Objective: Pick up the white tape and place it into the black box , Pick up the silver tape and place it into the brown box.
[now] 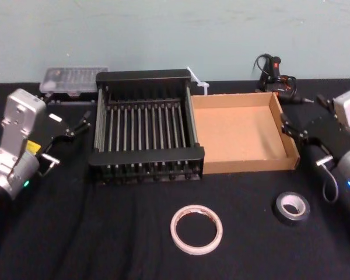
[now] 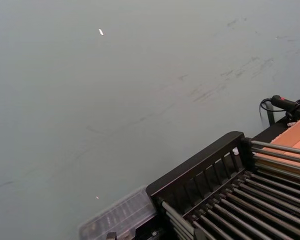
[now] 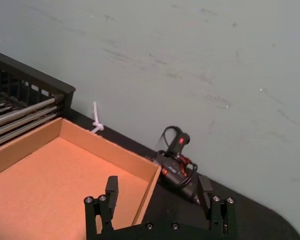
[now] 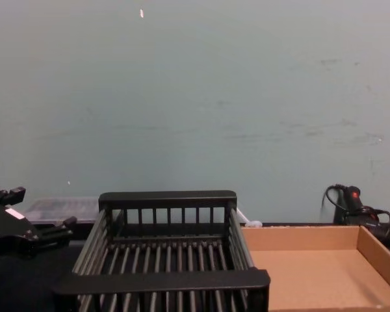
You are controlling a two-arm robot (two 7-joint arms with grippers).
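Nearest the camera, low in the centre of the head view, the white tape [image 1: 196, 229], a pale ring of adhesive tape, lies flat on the black cloth tabletop [image 1: 105, 233], hole facing straight up. Being round, it has no long axis along the cloth; its one axis runs vertically through the hole. Just to its right and a little farther back lies the silver tape [image 1: 292, 207], a smaller roll that reads dark with a pale core, also flat with its hole upward.

Neither roll has been lifted, so the step in hand looks like the first pick. A good grasp would probably come straight down, one finger in the hole and one outside the rim, so the ring cannot roll or skid.

At the left edge of the head view the left gripper [image 1: 67, 137] hangs beside the crate, fingers spread and empty. At the right edge the right gripper [image 1: 297, 133] sits by the tray's right wall, likewise released, as the right wrist view shows.

Farther back, the black box [image 1: 143, 159], a slatted open crate, touches the brown box [image 1: 240, 165], a shallow tan cardboard tray; both are empty. Behind them stands a pale green wall [image 1: 175, 35].
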